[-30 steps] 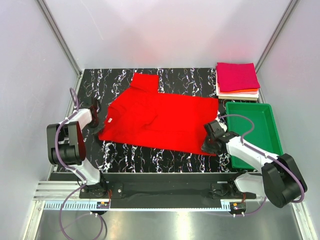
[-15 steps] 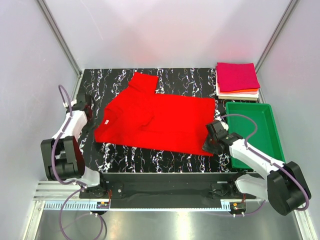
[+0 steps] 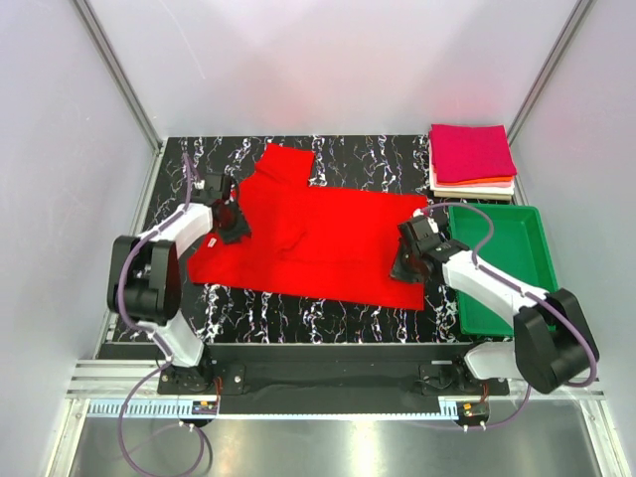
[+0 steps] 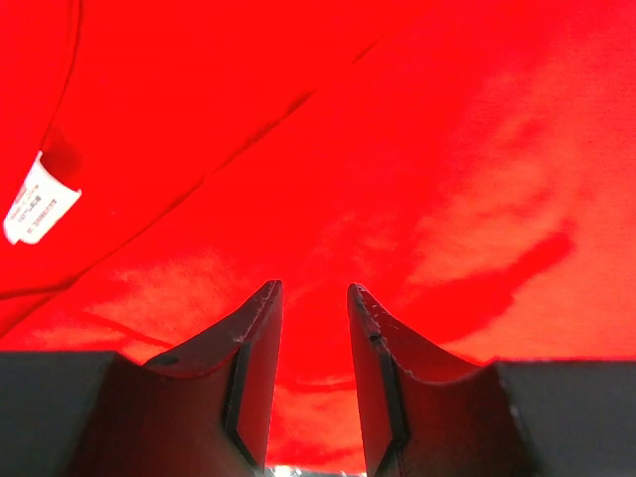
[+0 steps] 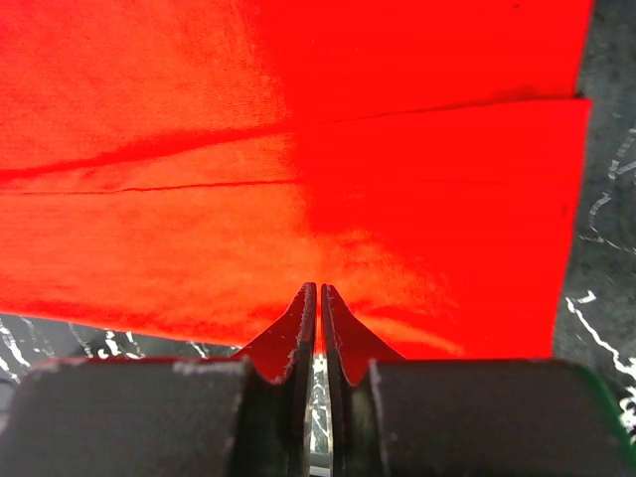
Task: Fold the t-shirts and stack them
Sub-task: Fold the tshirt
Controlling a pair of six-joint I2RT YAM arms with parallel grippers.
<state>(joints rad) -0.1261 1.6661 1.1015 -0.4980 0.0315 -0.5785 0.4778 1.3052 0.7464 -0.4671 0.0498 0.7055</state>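
A bright red t-shirt [image 3: 318,234] lies spread on the black marbled table [image 3: 298,313], collar end to the left. My left gripper [image 3: 235,225] is open and empty just above the shirt's left part; in the left wrist view [image 4: 313,290] red cloth fills the frame, with a white label [image 4: 40,199] at the left. My right gripper [image 3: 405,262] is shut, its tips over the shirt's right hem, red cloth ahead of it in the right wrist view [image 5: 318,290]. Folded shirts are stacked at the back right: magenta [image 3: 472,151] on top, orange [image 3: 479,182] and white [image 3: 477,190] below.
A green plastic tray [image 3: 502,266] stands at the right, just beyond my right arm. White walls and metal posts close in the table on three sides. Bare marbled table [image 5: 606,229] shows right of the shirt's hem.
My left gripper has swung from the table's left edge onto the shirt's left part. My right gripper has moved up and left onto the right hem. The shirt has shifted slightly left.
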